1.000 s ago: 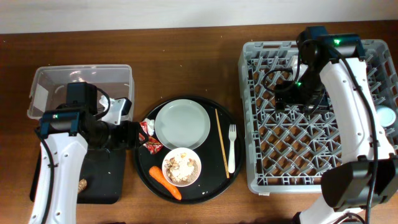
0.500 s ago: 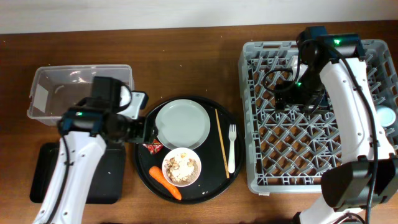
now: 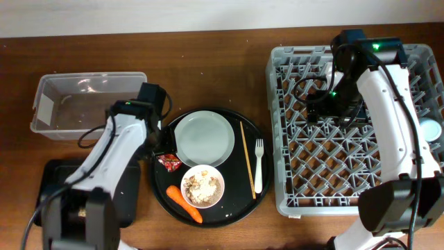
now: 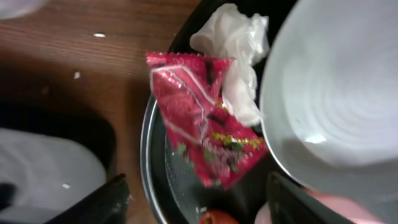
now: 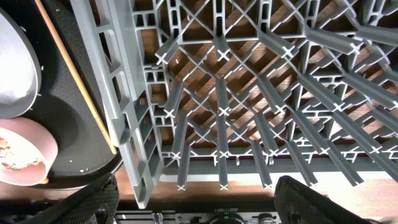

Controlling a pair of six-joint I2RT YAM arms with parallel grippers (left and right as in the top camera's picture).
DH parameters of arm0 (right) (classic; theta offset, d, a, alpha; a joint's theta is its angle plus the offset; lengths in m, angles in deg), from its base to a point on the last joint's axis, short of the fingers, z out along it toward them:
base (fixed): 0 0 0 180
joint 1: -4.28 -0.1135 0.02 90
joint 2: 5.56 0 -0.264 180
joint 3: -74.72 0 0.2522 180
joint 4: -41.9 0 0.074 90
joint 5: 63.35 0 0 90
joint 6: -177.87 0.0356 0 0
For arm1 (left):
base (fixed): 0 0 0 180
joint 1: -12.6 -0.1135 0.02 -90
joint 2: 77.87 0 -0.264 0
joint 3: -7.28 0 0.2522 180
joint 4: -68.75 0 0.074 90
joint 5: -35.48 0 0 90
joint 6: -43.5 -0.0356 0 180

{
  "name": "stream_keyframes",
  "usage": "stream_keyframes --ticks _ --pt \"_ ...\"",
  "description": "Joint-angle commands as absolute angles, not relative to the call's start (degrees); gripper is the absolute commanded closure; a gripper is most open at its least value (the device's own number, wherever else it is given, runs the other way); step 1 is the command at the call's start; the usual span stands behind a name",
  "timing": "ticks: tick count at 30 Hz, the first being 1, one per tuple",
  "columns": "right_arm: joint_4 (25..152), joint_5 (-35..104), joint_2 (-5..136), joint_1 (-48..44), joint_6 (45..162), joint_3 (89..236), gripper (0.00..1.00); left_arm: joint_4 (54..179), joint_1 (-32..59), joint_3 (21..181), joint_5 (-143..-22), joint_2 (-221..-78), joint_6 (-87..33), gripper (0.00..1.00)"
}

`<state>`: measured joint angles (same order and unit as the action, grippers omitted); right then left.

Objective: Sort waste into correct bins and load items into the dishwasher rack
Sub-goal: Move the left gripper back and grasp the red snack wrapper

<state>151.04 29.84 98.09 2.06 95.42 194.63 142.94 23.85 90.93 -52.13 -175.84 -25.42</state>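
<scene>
A crumpled red wrapper (image 4: pixel 205 124) lies on the left rim of the round black tray (image 3: pixel 232 208), with a white tissue wad (image 4: pixel 236 56) touching it beside the pale plate (image 3: pixel 203 137). My left gripper (image 4: pixel 199 208) hovers open just above the wrapper (image 3: pixel 168 162), one finger on each side, holding nothing. The carrot (image 3: pixel 184 203), the white bowl of food scraps (image 3: pixel 202 186), the chopsticks (image 3: pixel 248 160) and the white fork (image 3: pixel 259 165) also lie on the tray. Over the grey dishwasher rack (image 3: pixel 298 201), my right gripper (image 5: pixel 196 205) stands open and empty.
A clear tub (image 3: pixel 87 104) stands at the back left. The shallow black tray (image 3: pixel 125 201) sits in front of it, partly under my left arm. A white cup (image 3: pixel 431 130) shows at the rack's right edge. The rack's upright pegs (image 5: pixel 217 124) are close below my right gripper.
My left arm lowered and turned its gripper over the red wrapper on the round tray's left rim. The right arm stayed still.
</scene>
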Motion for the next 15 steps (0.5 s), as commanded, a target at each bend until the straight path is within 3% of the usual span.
stream_keyframes --ticks 1,7,11,15 --pt "150.97 28.92 97.02 2.1 95.4 194.52 0.16 141.6 24.09 91.59 -51.73 -179.56 -23.08 0.38" --pt "150.97 28.92 97.02 2.1 95.4 194.54 0.17 140.18 24.09 91.59 -51.95 -182.29 -22.68 0.81" --pt "150.97 28.92 97.02 2.1 95.4 194.52 0.17 140.23 24.09 91.59 -51.93 -182.29 -22.49 0.99" --pt "151.04 28.92 97.02 2.1 95.4 194.52 0.16 142.02 24.07 91.63 -51.91 -182.05 -22.51 1.0"
